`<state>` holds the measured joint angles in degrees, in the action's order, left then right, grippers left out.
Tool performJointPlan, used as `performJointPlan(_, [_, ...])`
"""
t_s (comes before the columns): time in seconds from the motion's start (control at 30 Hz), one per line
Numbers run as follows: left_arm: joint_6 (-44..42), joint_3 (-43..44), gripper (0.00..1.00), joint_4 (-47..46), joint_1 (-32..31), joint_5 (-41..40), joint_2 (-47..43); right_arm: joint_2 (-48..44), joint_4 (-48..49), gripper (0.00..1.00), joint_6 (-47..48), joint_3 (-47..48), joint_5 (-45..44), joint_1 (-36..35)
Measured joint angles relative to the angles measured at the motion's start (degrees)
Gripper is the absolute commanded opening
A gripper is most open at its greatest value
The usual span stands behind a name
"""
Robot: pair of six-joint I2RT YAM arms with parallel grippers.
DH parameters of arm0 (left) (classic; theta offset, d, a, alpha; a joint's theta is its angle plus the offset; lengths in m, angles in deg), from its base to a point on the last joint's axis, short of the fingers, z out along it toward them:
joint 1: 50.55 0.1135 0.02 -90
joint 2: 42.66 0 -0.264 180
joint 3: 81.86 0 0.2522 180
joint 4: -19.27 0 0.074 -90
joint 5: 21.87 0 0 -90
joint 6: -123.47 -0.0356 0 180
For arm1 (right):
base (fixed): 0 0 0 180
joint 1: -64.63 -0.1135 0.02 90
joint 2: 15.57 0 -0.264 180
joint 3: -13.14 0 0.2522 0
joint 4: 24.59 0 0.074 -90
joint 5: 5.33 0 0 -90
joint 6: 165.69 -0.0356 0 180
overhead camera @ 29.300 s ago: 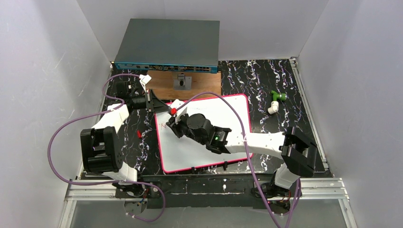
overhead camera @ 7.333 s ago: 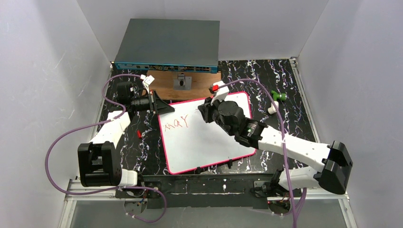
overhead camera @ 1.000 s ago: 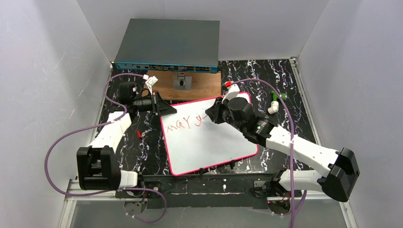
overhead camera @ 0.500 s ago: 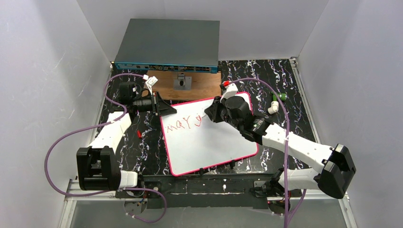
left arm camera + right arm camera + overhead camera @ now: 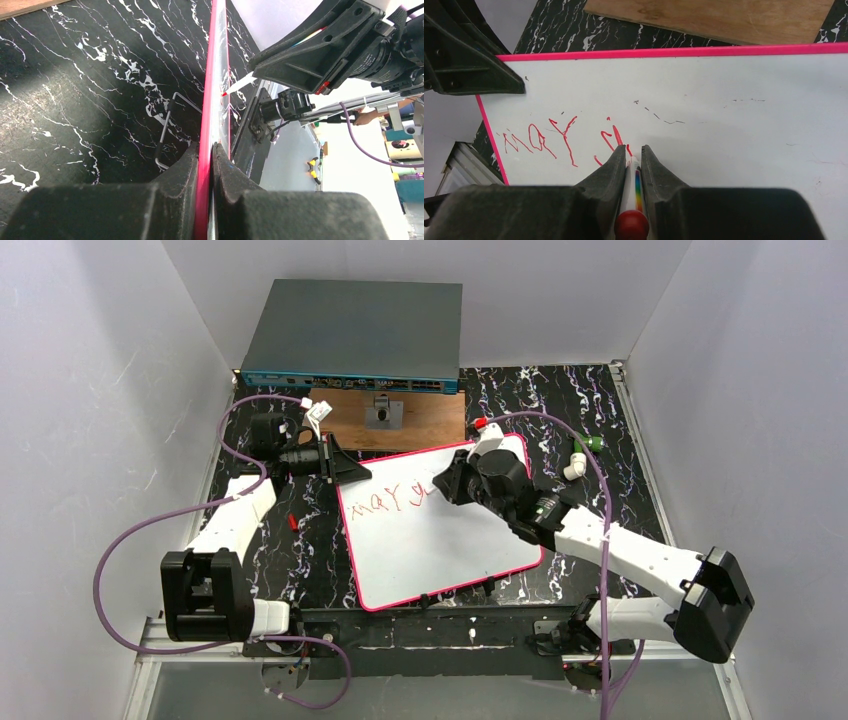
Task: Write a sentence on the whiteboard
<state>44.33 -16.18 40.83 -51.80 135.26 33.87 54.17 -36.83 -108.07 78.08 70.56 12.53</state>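
Just ahead of my right gripper point(image 5: 630, 155), clamped on the marker point(image 5: 636, 185), the sentence point(image 5: 559, 137) has gained a fresh stroke after "may"; I judge writing incomplete. Meanwhile my left gripper point(image 5: 205, 150) pinches the whiteboard point(image 5: 734, 130) rim.

Pink-rimmed whiteboard point(image 5: 440, 540) flat, skewed; red sentence point(image 5: 393, 500) upper left: "may" plus strokes.

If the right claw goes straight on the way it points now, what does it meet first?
The whiteboard: the right claw is shut on a marker whose tip seems to touch the white surface, beside the red sentence.
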Motion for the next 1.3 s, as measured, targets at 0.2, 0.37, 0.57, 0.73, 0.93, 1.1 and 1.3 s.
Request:
performJointPlan(0.2, [-0.3,0.0,0.00,0.0,0.0,0.0,0.0,-2.0,-0.7,0.01,-0.4,-2.0,-0.4,0.0])
performJointPlan(0.37, [-0.3,0.0,0.00,0.0,0.0,-0.1,0.0,-2.4,-1.5,0.01,-0.2,-2.1,-1.0,0.0])
performJointPlan(0.57, [-0.4,0.0,0.00,0.1,0.0,-0.1,0.0,-1.3,-1.7,0.01,0.7,-0.8,-1.2,0.3])
performJointPlan(0.73, [-0.4,0.0,0.00,0.1,0.0,-0.2,-0.1,0.4,-1.7,0.01,1.8,1.7,-1.6,1.2])
performJointPlan(0.93, [-0.4,0.0,0.00,0.1,0.0,-0.2,-0.1,1.8,-1.6,0.01,2.7,3.6,-1.5,1.9])
performJointPlan(1.1, [-0.4,0.0,0.00,0.2,0.0,-0.3,-0.1,2.3,-1.0,0.01,1.4,3.8,0.9,2.2])
performJointPlan(1.3, [-0.7,0.0,0.00,0.2,0.0,-0.3,-0.1,1.9,-0.2,0.01,-1.0,2.2,2.9,2.1])
